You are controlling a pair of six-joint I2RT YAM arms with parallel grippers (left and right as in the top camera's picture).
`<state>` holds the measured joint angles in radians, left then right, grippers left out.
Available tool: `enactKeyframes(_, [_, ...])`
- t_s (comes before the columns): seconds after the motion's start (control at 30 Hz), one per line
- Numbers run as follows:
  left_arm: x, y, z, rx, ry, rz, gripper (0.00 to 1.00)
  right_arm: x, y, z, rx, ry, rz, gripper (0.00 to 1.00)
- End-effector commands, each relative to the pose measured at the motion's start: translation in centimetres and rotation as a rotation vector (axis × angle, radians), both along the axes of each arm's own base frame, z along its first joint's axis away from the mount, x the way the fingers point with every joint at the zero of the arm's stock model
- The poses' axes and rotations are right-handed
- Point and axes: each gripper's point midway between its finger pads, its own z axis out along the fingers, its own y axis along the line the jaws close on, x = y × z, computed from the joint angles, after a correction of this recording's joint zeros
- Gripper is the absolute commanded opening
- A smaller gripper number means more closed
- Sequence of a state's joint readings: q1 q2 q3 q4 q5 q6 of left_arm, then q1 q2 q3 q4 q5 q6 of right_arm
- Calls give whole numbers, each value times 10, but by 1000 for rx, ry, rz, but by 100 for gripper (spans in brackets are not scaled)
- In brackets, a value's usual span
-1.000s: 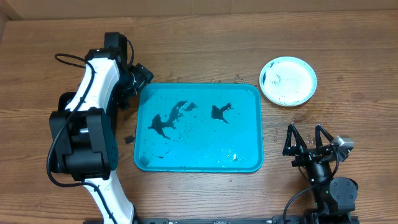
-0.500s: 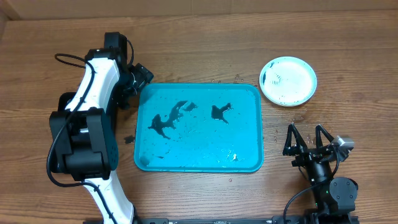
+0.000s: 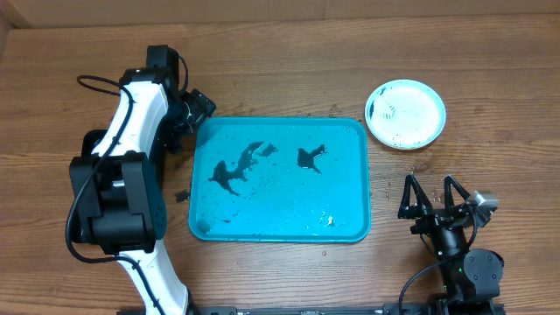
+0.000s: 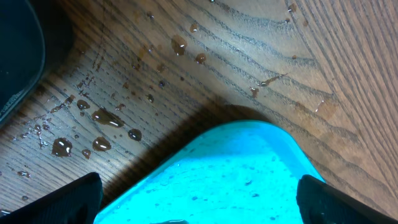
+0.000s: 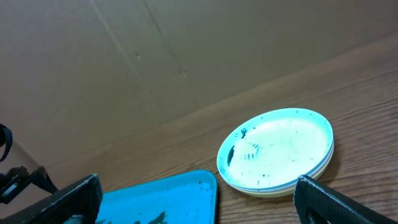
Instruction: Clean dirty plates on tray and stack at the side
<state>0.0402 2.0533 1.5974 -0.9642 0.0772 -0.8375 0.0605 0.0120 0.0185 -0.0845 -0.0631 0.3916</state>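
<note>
While your left gripper (image 3: pixel 191 114) and right gripper (image 3: pixel 429 184) hang spread and empty, grip the stiff, likely slippery plates (image 3: pixel 405 114) by their raised rim.

The left arm (image 3: pixel 140 114), at frame left, has white shells, boxy black joints and a black cable (image 3: pixel 92 80); the right arm (image 3: pixel 455 254), lower right, is mostly black.

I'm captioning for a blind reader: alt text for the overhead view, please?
A large turquoise rectangular plastic tray, wet with puddles of water, holds no plates; a small round light-blue-rimmed plate sits beyond its upper right corner. The left tool and right tool are open and empty.
</note>
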Motion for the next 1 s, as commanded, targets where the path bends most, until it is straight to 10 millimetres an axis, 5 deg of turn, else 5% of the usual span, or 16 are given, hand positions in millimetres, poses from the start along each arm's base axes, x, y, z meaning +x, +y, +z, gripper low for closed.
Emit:
enactKeyframes(0.0, [-3,4,6,14,-4,-14,100,0,0,-2,-6,-4,-4,100])
enactKeyframes(0.23, [-7,4,6,76,0,-261,100,0,0,-2,-6,-3,-4,100])
enactKeyframes(0.5, [-14,-47,26,155,-61,-850,100,0,0,-2,-6,-3,-4,100])
enactKeyframes(0.77, [-9,-66,74,238,-242,-905,100,0,0,-2,-7,-4,-4,100])
enactKeyframes(0.97, [-35,-60,77,261,-305,-894,100,0,0,-2,-7,-3,-4,100])
